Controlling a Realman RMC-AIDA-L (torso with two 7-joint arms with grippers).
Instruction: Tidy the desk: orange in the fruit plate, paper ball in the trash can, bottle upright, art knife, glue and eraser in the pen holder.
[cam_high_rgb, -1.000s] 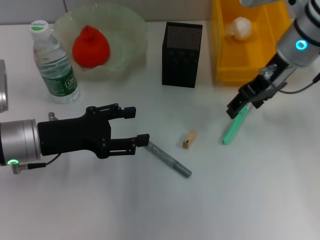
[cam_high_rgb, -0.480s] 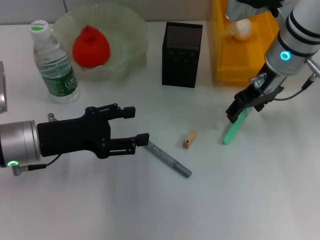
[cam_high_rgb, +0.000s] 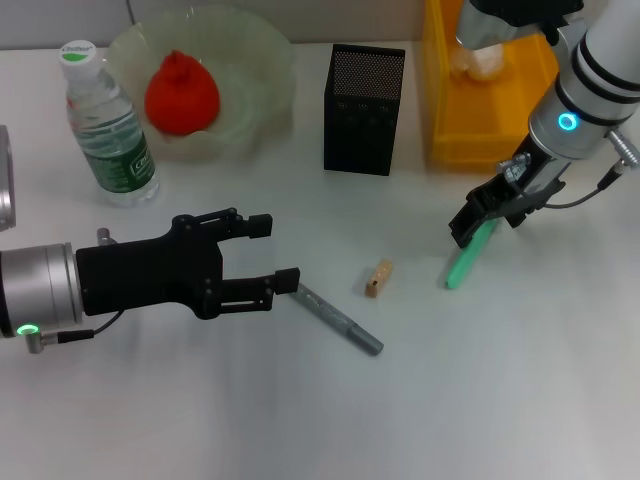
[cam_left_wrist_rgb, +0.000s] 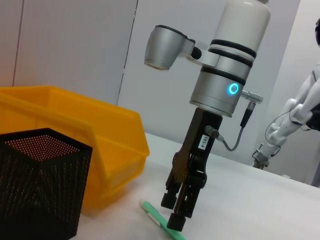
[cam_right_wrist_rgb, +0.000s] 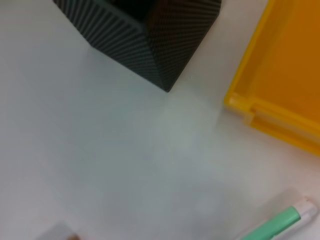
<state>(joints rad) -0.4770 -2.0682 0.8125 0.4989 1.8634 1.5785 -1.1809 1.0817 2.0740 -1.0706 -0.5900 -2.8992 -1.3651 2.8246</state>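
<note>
Head view: right gripper (cam_high_rgb: 468, 228) hides the green stick's (cam_high_rgb: 463, 262) upper end beside the trash can (cam_high_rgb: 440, 110); its grip unclear. Left gripper (cam_high_rgb: 272, 251) gapes wide.

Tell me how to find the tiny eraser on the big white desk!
Start at the tall black mesh pen holder near the back of the white desk, then come straight toward the front. There lies a tiny tan-beige block, the eraser, between a grey metal stick, the art knife, and a mint-green stick under the right gripper. It is the only short, stubby thing; its neighbours are long and thin.
</note>
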